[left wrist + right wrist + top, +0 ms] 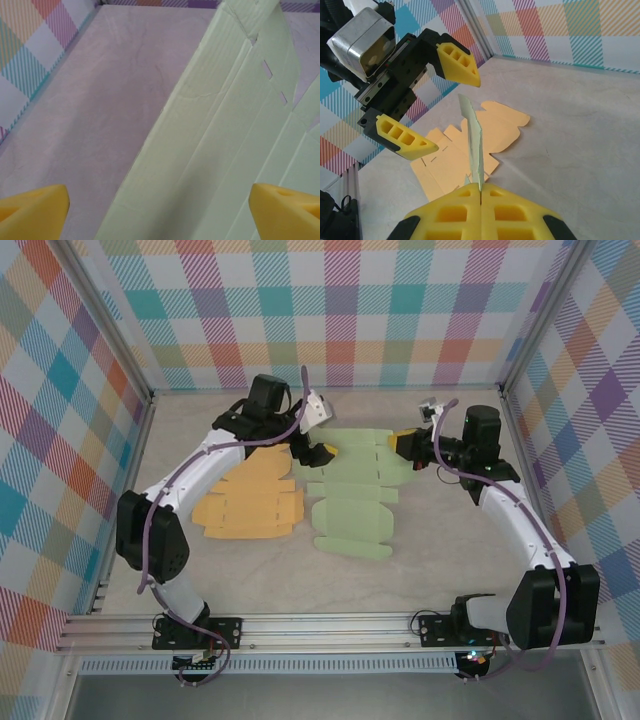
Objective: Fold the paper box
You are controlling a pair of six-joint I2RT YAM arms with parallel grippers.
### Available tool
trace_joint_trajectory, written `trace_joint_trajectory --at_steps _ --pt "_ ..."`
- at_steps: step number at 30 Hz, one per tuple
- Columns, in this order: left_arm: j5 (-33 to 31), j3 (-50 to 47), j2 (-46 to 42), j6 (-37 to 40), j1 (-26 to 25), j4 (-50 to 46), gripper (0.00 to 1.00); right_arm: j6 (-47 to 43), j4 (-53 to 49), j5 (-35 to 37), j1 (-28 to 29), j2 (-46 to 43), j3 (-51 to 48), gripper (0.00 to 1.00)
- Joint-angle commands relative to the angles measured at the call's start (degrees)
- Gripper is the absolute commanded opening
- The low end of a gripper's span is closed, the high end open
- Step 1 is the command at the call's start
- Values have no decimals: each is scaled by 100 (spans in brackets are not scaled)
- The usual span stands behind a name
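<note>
The pale green paper box blank (352, 502) lies flat mid-table, its far edge lifted. My right gripper (405, 443) is shut on that lifted right edge; in the right wrist view the green sheet (474, 132) runs edge-on out of the closed yellow gripper (480, 191). My left gripper (320, 452) stands open at the blank's far left edge. In the left wrist view the raised green panel (220, 150) lies between its yellow fingertips (35, 207), untouched by either. From the right wrist the left gripper (457, 114) straddles the sheet's far end.
An orange box blank (250, 502) lies flat to the left of the green one, also visible behind the sheet (455, 157). Plaid walls (330, 310) enclose the table on three sides. Bare tabletop (100, 100) stretches right of the green panel.
</note>
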Motion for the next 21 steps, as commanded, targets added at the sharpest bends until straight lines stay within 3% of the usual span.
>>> trace_joint_trajectory --at_steps 1,7,13,16,21 --pt "237 219 78 483 4 -622 90 -251 139 -220 88 -97 -51 0" --pt "124 223 122 501 98 -596 68 -269 147 -236 134 -80 -30 0" --pt "-61 330 281 552 127 -710 37 -262 179 -211 176 3 -29 0" --pt "-36 329 304 613 121 -796 34 -256 178 -163 184 61 0 0" --pt "-125 275 291 650 123 -768 12 -271 193 -55 185 108 15 0"
